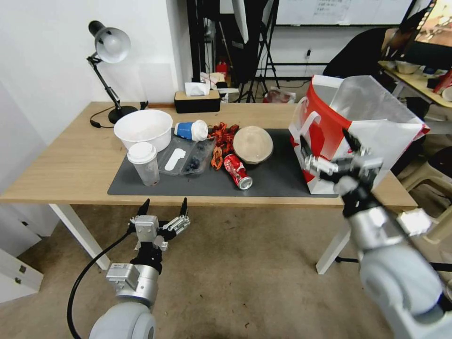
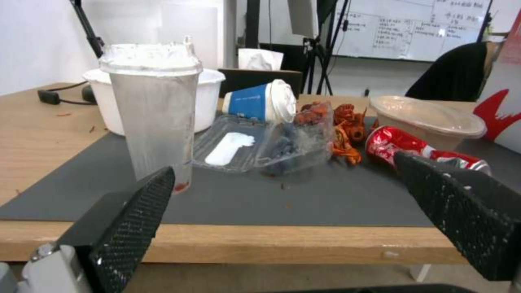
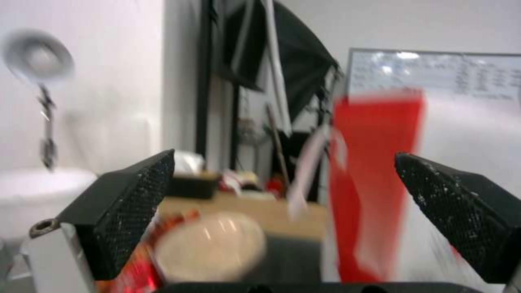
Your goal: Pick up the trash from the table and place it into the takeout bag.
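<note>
Trash sits on the table's grey mat: crushed red can, beige lidded container. Right gripper, wide open, empty, apparently fronts the takeout bag; left gripper hangs open below.

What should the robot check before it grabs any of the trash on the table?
1. Left gripper open, nothing in it: ok.
2. Right gripper open, nothing in it: ok.
3. Takeout bag upright with its mouth open: ok.
4. Crushed red can lying free on the grey mat: ok.
5. Left gripper over the table: not ok, it is short of the near edge.
6. Clear cup lid tight: cannot tell.
</note>
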Available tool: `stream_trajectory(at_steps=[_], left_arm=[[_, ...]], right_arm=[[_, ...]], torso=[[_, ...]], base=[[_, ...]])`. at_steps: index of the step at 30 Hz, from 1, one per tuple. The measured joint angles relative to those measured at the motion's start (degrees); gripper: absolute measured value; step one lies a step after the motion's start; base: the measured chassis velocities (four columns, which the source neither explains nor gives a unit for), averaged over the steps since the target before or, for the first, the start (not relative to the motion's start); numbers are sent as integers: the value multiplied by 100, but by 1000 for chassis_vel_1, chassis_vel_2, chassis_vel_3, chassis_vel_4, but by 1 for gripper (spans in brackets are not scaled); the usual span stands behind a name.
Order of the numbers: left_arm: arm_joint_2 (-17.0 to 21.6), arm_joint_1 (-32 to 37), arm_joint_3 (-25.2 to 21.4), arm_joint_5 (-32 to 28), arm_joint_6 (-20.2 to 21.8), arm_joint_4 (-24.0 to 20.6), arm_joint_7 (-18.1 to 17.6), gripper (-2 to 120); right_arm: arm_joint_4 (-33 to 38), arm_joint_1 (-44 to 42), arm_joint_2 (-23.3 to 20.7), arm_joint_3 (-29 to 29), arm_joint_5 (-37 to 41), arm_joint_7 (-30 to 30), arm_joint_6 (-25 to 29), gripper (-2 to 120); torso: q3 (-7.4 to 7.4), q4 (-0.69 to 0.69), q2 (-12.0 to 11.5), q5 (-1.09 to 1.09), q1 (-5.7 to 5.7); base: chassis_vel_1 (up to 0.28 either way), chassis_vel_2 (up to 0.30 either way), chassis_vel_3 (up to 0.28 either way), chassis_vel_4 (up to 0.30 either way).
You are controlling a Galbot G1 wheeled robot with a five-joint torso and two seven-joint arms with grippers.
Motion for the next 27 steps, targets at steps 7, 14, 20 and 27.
stream_trajectory(at_steps=[7, 14, 20, 27], left_arm=[[7, -18, 1, 0, -54, 51, -2, 100], [21, -21, -1, 0, -75, 73, -5, 100], [36, -12, -6, 0, -119, 97, -10, 100], [50, 0, -11, 1, -145, 99, -13, 100]], right_arm=[[-665, -771, 274, -163, -420, 267, 702, 100], [-987, -1015, 402, -350, -600, 396, 962, 100], [-1023, -941, 431, -463, -595, 462, 960, 100], [-773, -364, 233, -709, -251, 492, 525, 100]], torso=[[1, 1, 0, 1, 0], [1, 1, -1, 1, 1], [1, 2, -1, 1, 2], [1, 2, -2, 0, 2]], base=[[0, 0, 0, 0], [0, 0, 0, 0], [0, 0, 0, 0], [0, 0, 0, 0]])
